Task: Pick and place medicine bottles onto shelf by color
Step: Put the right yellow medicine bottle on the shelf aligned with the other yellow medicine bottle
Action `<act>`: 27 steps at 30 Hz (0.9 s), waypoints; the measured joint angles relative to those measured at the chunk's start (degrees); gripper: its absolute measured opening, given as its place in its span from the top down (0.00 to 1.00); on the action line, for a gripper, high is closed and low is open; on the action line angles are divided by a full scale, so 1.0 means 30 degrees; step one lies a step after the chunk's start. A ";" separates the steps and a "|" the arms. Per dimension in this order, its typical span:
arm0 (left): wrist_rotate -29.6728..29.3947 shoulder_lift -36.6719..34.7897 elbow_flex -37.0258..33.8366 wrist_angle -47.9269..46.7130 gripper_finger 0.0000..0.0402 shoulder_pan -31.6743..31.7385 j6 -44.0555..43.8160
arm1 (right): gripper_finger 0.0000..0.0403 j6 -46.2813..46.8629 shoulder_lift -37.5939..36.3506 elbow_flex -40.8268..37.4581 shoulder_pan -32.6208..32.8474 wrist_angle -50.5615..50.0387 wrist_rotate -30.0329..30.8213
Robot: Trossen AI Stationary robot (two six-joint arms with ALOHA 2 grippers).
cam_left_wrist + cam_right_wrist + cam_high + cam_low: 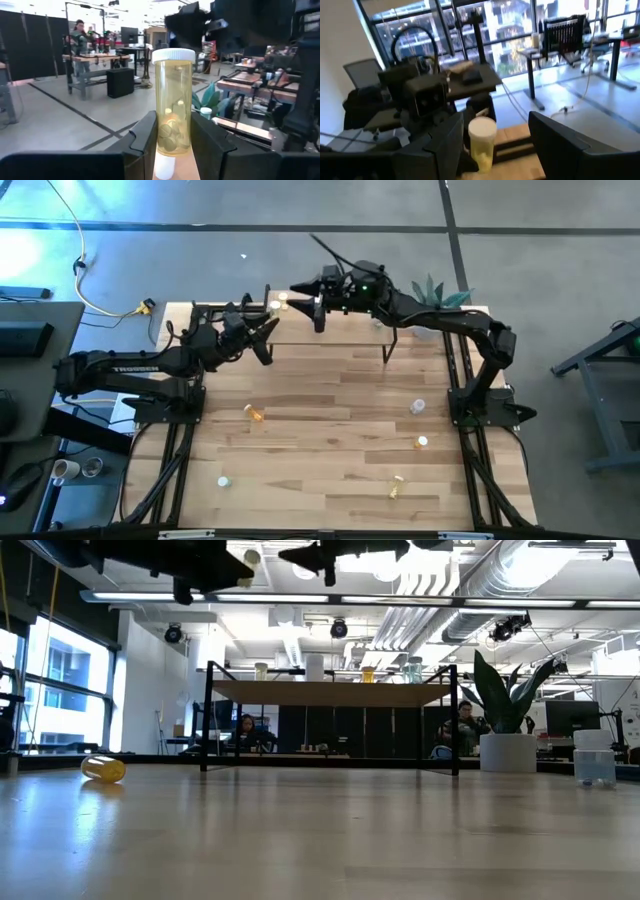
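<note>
Left gripper [172,137] clamps yellow bottle [173,100] upright above shelf [330,325] left end. Right gripper [318,308] hovers close by, jaws wide, empty. Risk: arms crowd same spot; contact may topple bottles already on shelf. Others lie scattered across desk [320,395].

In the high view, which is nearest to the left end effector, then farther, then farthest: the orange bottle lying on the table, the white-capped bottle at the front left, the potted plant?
1. Orange bottle, on the table, nearest the left end effector.
2. White-capped bottle, front left.
3. Potted plant, far right corner.
</note>
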 joint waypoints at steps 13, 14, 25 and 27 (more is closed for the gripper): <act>0.0609 0.1260 -0.0018 0.3780 0.77 0.0094 -0.0594 | 0.46 0.0532 0.0163 0.0000 0.0055 -0.1220 0.0039; 0.0875 0.1260 -0.0018 0.3923 0.77 0.0094 -0.0506 | 0.46 0.0537 0.0163 0.0000 0.0084 -0.1224 0.0045; 0.1708 0.2657 0.0556 0.5092 0.77 0.0072 0.0062 | 0.46 0.0485 0.0163 0.0000 0.0401 -0.1495 -0.0567; 0.1999 0.3021 0.0879 0.5132 0.77 0.0072 0.0236 | 0.46 0.0495 0.0163 0.0000 0.0408 -0.1614 -0.0567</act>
